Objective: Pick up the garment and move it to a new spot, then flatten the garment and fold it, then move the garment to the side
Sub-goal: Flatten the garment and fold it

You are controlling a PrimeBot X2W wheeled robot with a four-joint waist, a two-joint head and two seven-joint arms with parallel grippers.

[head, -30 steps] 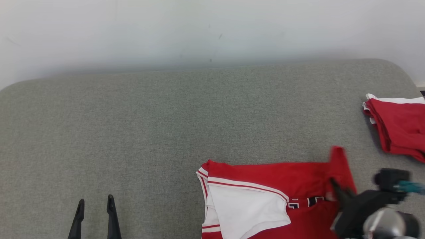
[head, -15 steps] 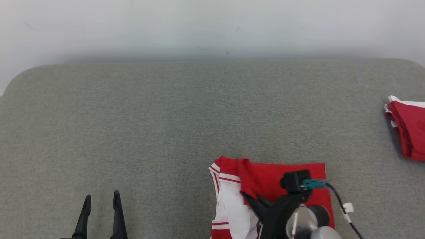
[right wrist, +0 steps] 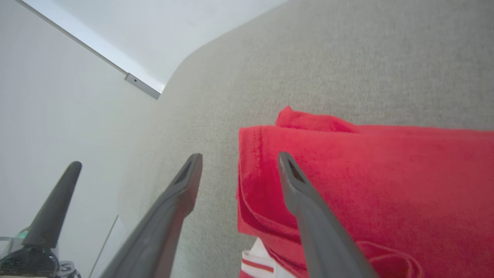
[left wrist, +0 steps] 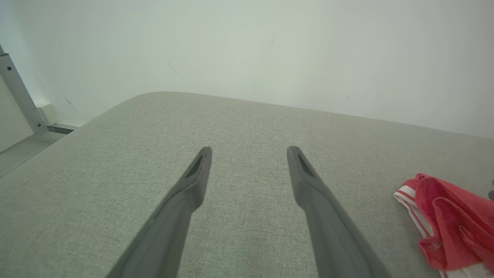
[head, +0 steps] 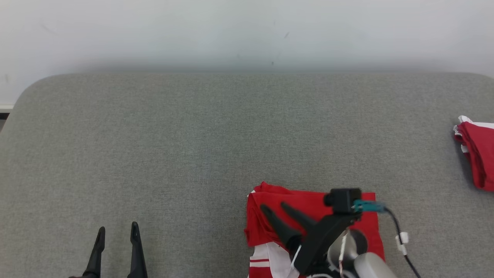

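Right gripper (head: 276, 207) is hanging wide open over the folded garment (head: 258, 227), lower centre-right; left gripper (head: 117, 227) is idling open, lower left. Lifting straight off seems advisable (the top layer could snag).

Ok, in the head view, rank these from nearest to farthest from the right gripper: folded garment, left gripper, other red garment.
1. folded garment, directly beneath the right gripper.
2. left gripper, well off to its left.
3. other red garment, at the far right edge.
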